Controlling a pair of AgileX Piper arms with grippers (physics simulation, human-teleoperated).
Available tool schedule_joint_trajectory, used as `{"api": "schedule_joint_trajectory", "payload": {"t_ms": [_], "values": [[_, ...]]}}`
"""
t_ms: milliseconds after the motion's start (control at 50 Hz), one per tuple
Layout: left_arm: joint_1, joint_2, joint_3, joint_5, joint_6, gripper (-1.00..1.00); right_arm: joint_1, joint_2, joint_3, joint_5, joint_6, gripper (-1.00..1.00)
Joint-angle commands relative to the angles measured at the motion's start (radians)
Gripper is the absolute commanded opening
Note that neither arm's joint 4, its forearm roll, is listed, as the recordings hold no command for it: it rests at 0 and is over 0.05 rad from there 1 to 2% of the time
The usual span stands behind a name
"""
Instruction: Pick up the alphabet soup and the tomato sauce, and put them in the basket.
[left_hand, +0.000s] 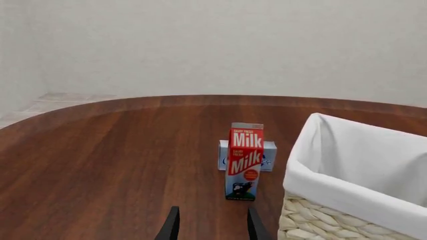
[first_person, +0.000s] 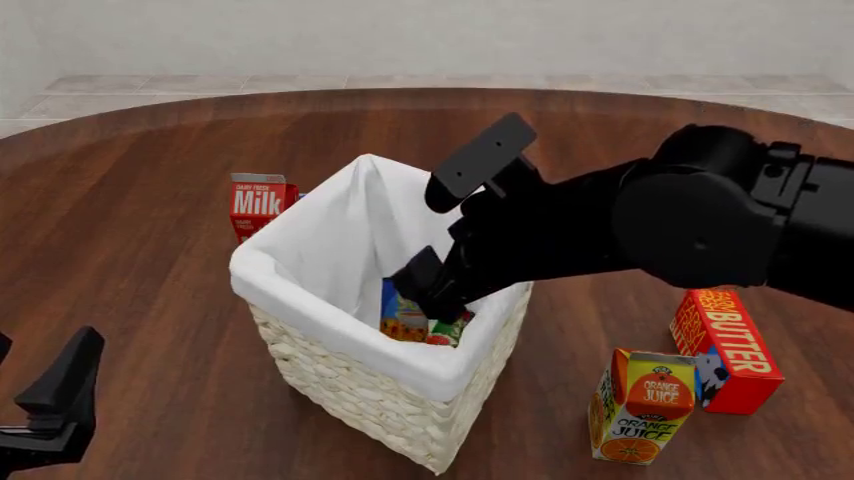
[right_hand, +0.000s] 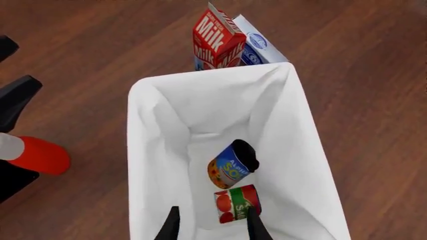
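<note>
- The alphabet soup (right_hand: 232, 166) and the tomato sauce (right_hand: 237, 202) both lie inside the basket (right_hand: 152, 131); placing looks done.
- The right gripper (right_hand: 209, 225) hovers above the basket, jaws parted, holding nothing.
- The left gripper (left_hand: 209, 226) sits beside the basket, jaws apart and empty.

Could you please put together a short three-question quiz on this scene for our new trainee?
1. True or false: the alphabet soup and the tomato sauce both lie inside the basket.
2. Which carton stands nearest the butter: A milk, B orange juice?
3. Fill in: the right gripper hovers over the ____, jaws open.

Key: 1 true; 2 B; 3 basket.
</note>
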Motion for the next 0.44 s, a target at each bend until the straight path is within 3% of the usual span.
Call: {"api": "schedule_joint_trajectory", "payload": {"t_ms": [20, 440], "values": [[0.000, -0.006, 0.000, 0.006, 0.000, 1.00, 0.004, -0.007, -0.003, 0.004, 0.001, 1.00], [-0.001, 0.003, 0.000, -0.002, 0.000, 1.00, -0.017, -0.017, -0.074, 0.046, -0.022, 1.00]]}}
